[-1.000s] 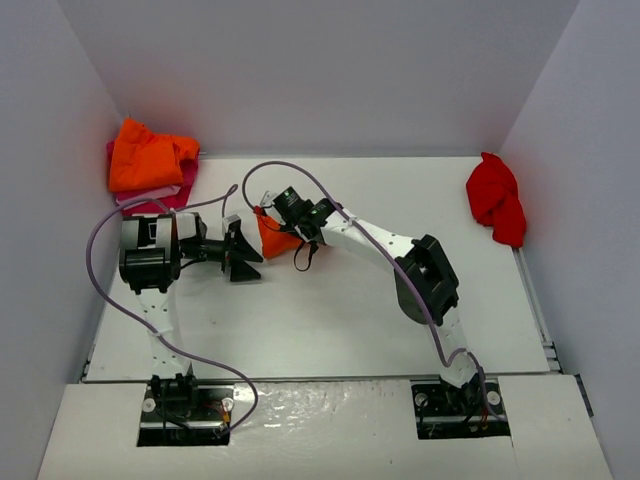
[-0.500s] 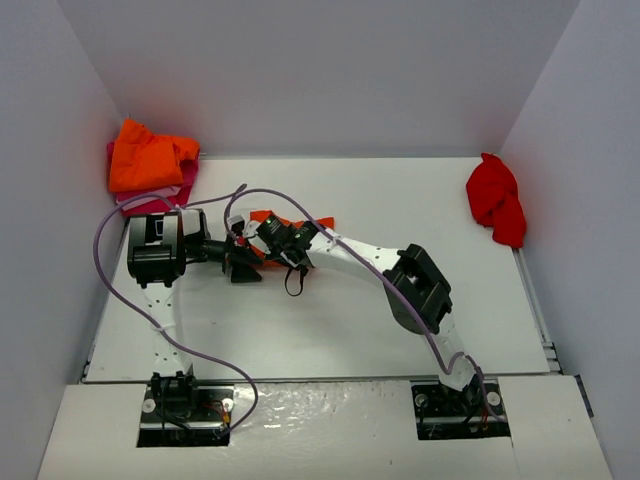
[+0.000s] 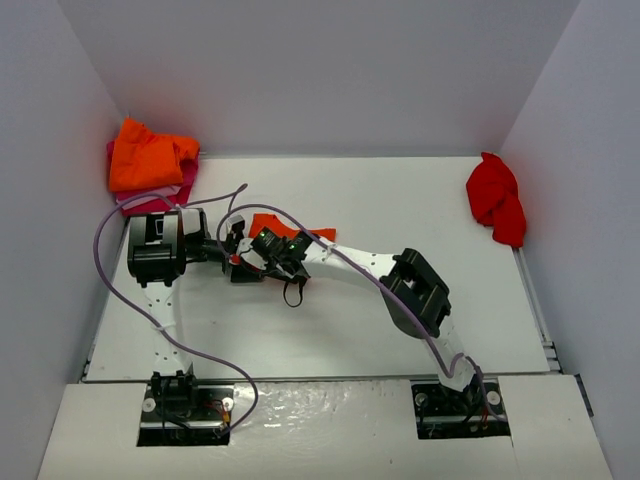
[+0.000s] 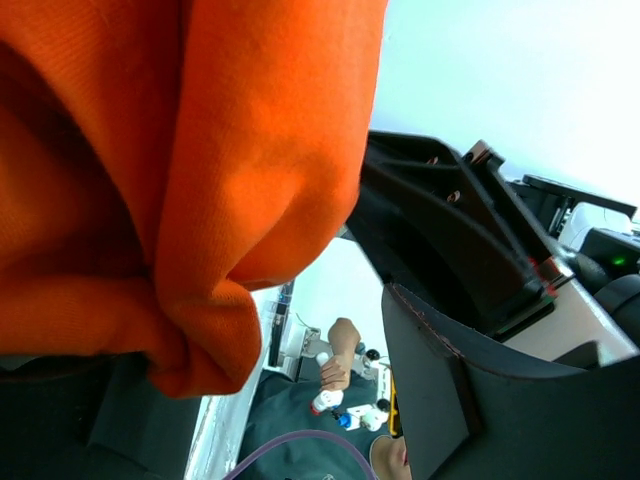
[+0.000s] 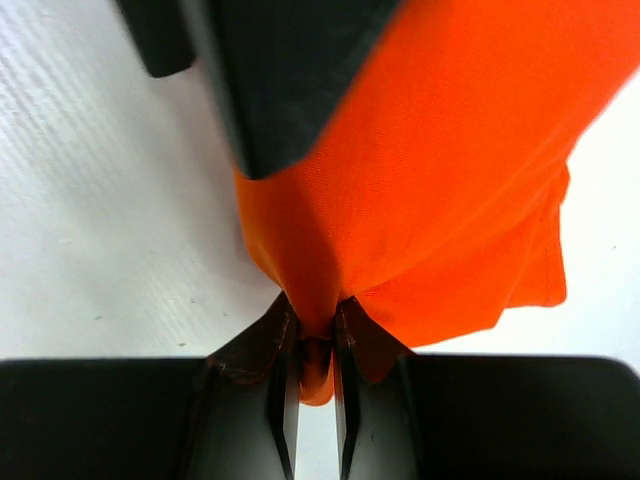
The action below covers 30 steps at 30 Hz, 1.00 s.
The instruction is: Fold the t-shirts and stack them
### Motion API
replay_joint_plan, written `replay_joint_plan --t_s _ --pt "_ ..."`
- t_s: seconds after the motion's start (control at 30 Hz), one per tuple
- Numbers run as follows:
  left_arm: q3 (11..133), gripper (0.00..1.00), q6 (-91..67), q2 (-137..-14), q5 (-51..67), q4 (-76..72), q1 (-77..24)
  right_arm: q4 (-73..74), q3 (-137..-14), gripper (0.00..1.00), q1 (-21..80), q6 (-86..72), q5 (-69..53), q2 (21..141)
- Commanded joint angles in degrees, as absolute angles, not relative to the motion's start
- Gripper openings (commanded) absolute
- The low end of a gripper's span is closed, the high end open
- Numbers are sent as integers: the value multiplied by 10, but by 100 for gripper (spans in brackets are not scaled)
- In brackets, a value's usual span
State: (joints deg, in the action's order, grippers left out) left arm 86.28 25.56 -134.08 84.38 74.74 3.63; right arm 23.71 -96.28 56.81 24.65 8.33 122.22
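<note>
pile [image 3: 150, 160] upper left, rumpled | orange tee [image 3: 312, 234] centre-left, bunched, unfolded | right end effector [image 5: 312, 330] clamped on it | left end effector [image 3: 240, 263] apart beside it | red tee [image 3: 495, 205] upper right, crumpled, untouched

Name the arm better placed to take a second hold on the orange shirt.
Left, probably: the left claw is open beside the orange t-shirt; the right claw is shut on a fold.
</note>
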Motion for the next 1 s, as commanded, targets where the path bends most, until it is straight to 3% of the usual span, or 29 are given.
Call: replay_joint_plan --t_s 0.0,0.33,0.83,0.97 --pt "883 62 280 -1311 856 772 31 241 -997 0 544 261 107 1152" --pt "875 62 232 -1305 841 725 24 301 -1072 0 537 263 74 1138" --pt "880 61 263 -1285 866 745 29 317 -977 0 572 279 6 1110" --pt "880 50 295 -1280 873 771 41 309 -949 0 571 289 9 1116"
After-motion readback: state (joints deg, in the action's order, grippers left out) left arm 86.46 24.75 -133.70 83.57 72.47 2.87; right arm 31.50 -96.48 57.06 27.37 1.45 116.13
